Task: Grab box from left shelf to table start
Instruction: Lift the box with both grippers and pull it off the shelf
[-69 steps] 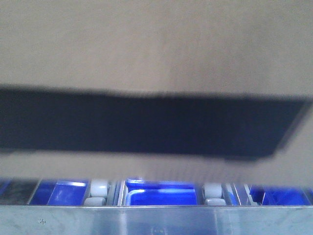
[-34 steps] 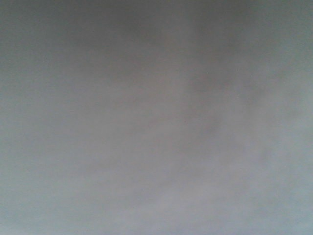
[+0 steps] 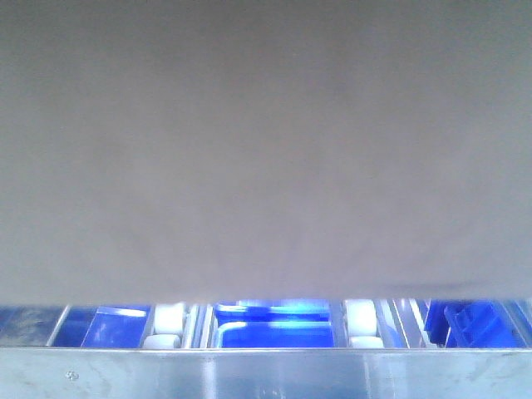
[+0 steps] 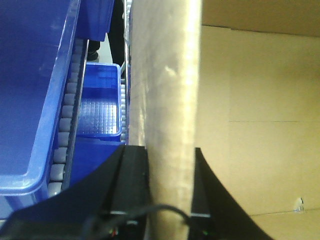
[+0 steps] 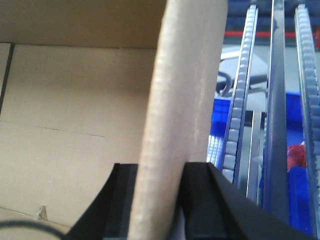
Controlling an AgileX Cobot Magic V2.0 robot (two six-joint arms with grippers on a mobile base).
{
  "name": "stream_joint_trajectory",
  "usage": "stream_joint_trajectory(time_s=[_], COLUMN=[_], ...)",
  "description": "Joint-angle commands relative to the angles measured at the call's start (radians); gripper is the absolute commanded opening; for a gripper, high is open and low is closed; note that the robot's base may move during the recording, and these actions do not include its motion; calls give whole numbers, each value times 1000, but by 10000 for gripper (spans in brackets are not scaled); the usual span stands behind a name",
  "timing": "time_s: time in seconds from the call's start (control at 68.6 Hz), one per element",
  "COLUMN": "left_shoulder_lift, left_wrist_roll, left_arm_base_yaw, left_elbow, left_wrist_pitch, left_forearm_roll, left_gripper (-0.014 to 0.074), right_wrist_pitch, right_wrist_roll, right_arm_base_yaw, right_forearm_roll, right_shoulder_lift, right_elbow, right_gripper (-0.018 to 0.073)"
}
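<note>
— Holding anything yet?
— Pinching, yes: left gripper [image 4: 169, 167] closing narrowly onto one wall of the box [image 3: 266, 150], a finger on either face; right gripper [image 5: 161, 172] doing likewise on the opposite wall.
— Sitting where, that box?
— Filling the front view from 9 through 12 to 3 o'clock, hanging close before the camera. Showing the shelf [image 3: 100, 376] only at 6 o'clock: rail [image 3: 349, 374], rollers [image 3: 169, 320] and bins [image 3: 274, 334] just under the box's lower edge.
— Resting on those rollers?
— Seeming to be raised clear of them, though not showing plainly enough for certainty.
— Seeing what from the wrists?
— From the left wrist, finding bins and rollers at 9 o'clock of the pinched wall and the open cardboard interior at 3. From the right wrist, finding the interior at 9 and roller tracks at 3.
— Counting what as done, then?
— Judging the reaching and grasping finished, the lifting probably under way.
— Leaving what?
— Drawing the box out past the rail, carrying it to the table, setting it down, letting go. Not seeing any table in these views, so reckoning well under halfway.
</note>
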Motion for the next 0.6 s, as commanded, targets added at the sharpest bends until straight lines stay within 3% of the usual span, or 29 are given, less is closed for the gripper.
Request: stream_joint_trajectory(time_s=[0.0,0.583], left_shoulder_lift=[7,7], left_wrist_roll=[-25,-25], left_arm_base_yaw=[-2,-2], left_elbow=[-37,-37], left_wrist_pitch=[-150,-129], left_forearm_roll=[4,-2], left_gripper=[-99,-99], right_wrist_pitch=[-145,-158], right_wrist_roll=[-13,-13], right_arm_base_yaw=[-5,-5], right_forearm_roll=[-43,-43], right_shoulder_lift=[8,9], right_elbow=[-30,-30], right_gripper=[57,57])
